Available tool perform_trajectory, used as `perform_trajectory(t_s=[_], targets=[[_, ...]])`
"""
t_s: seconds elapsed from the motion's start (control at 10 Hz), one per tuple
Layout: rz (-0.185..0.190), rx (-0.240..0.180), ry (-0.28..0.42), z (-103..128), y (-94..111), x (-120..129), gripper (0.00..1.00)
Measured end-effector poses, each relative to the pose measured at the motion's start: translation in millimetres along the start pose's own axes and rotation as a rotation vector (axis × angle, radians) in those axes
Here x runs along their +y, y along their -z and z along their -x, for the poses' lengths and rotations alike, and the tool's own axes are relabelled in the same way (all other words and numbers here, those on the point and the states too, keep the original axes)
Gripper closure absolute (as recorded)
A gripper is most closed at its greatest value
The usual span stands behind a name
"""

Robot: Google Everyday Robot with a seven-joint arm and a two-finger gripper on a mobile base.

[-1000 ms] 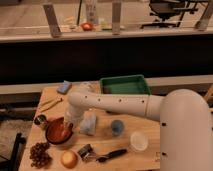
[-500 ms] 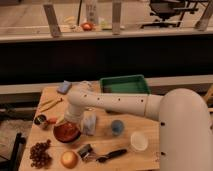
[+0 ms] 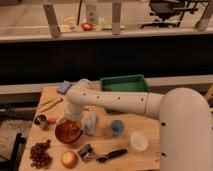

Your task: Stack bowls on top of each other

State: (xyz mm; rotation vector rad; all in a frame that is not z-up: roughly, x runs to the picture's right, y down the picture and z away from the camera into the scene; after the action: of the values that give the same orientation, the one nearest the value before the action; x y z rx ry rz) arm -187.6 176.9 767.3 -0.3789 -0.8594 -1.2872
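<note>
Wooden table (image 3: 102,136) with kitchen things spread over it.

At the far right stands a green tray (image 3: 124,83); at the far left lies a blue sponge-like pad (image 3: 64,87), with yellowish utensils (image 3: 50,103) nearer. On the left sits a small metal can (image 3: 41,120). The orange-red bowl (image 3: 67,131) is near left, the gripper (image 3: 69,120) at its far rim. Along the near edge lie dark grapes (image 3: 40,154), a round yellow fruit (image 3: 69,159) and a black-handled tool (image 3: 107,155). To the right are a small blue cup (image 3: 117,127) and a white cup (image 3: 138,141).
</note>
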Motion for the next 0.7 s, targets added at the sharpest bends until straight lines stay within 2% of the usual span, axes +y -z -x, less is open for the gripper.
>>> perform_trajectory(t_s=[0.7], targets=[[0.026,0.035,0.009,-2.6,19.8,-4.8,0.20]])
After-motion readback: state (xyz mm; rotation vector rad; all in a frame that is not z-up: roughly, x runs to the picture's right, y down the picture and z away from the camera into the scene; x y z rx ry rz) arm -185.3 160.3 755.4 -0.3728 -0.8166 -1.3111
